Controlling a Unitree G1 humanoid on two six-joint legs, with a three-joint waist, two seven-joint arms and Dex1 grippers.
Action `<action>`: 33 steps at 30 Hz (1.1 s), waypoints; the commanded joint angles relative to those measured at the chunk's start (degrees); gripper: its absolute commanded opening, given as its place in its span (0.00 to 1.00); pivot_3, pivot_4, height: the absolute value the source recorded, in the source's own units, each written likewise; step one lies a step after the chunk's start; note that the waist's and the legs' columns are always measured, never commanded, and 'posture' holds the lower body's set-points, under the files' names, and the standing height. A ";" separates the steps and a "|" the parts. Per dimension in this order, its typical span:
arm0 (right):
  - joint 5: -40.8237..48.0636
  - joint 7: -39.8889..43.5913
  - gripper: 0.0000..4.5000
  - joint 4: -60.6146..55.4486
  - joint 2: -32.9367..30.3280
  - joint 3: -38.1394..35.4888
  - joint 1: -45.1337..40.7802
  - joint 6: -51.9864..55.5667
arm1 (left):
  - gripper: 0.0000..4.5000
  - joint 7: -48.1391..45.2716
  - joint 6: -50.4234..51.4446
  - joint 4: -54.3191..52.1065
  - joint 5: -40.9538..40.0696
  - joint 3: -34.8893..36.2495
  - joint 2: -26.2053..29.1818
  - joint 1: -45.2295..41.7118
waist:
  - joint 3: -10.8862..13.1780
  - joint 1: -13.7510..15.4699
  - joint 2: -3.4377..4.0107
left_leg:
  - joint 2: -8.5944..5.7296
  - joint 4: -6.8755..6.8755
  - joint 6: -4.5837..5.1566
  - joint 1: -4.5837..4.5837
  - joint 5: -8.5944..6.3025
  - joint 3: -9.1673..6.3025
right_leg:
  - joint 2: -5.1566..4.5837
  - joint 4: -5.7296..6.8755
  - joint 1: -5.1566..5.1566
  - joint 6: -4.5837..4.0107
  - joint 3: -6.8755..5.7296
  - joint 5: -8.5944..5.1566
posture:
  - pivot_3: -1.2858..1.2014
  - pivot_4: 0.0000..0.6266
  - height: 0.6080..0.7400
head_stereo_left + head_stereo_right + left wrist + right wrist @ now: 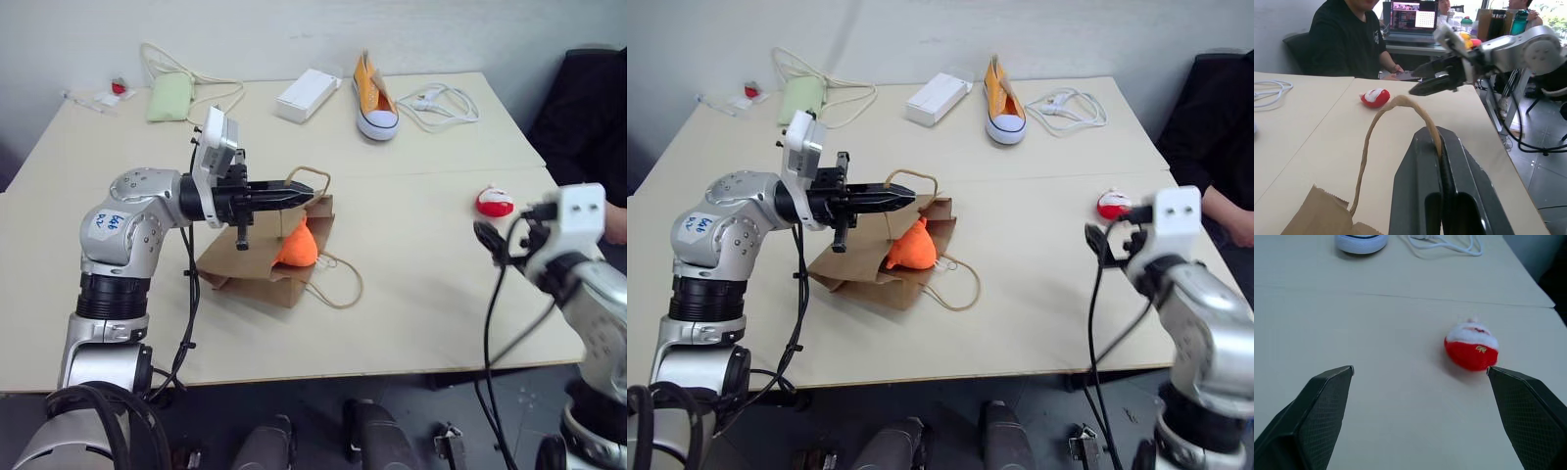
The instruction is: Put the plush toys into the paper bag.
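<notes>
bag handle [1400, 103] in clamped left jaws

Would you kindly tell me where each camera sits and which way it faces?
Eye views: head, looking down over the table; both arms show.
Left wrist view: along the left end effector, shut on the paper bag handle; right end effector beyond.
Right wrist view: between open fingers toward the red-and-white toy, shared by all.
</notes>
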 commanded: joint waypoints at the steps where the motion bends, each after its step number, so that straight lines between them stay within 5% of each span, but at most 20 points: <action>1: -5.14 -2.39 0.99 14.64 -2.15 3.10 -6.76 -10.89 | 0.00 0.31 -0.47 -2.08 -1.16 0.97 0.32 -1.10 | 0.00 -0.05 0.00 | 0.00 -0.02 0.00 -0.01 0.01 0.00 | 0.00 0.02 -0.02 0.00 -0.01 0.00 | 0.52 0.24 1.00; 7: -8.72 -3.63 0.99 36.45 -3.50 6.28 -16.65 -19.35 | 0.00 2.05 -0.02 -4.52 -1.64 2.26 1.06 1.09 | 0.00 -0.18 0.00 | 0.00 -0.04 0.02 -0.12 0.03 -0.06 | -0.04 -0.03 -0.05 0.00 -0.09 0.00 | 0.52 0.24 1.00; 18: -8.22 -0.84 0.99 54.55 -4.29 7.83 -27.93 -15.72 | 0.00 4.24 0.06 -6.82 -2.44 2.99 1.41 3.12 | 0.00 -1.49 0.01 | 0.04 -0.05 0.02 -0.14 0.03 -0.07 | -0.02 -0.02 -0.05 0.00 -0.10 0.00 | 0.52 0.24 1.00; 22: -8.11 0.28 0.80 56.27 -4.75 7.77 -29.08 -16.71 | 0.00 4.45 -0.23 -6.74 -2.24 2.93 1.21 3.10 | 0.00 -1.48 0.01 | 0.03 -0.05 0.02 -0.15 0.03 -0.07 | -0.02 -0.03 -0.05 0.00 -0.10 0.00 | 0.52 0.24 1.00; 33: -8.58 2.59 0.00 51.51 -5.33 8.59 -25.43 -18.74 | 0.00 3.34 -1.37 -4.76 -1.54 2.22 1.29 2.02 | 0.00 -1.43 0.01 | 0.02 -0.03 0.02 -0.15 0.03 -0.07 | -0.03 -0.02 -0.05 0.00 -0.11 0.00 | 0.52 0.24 1.00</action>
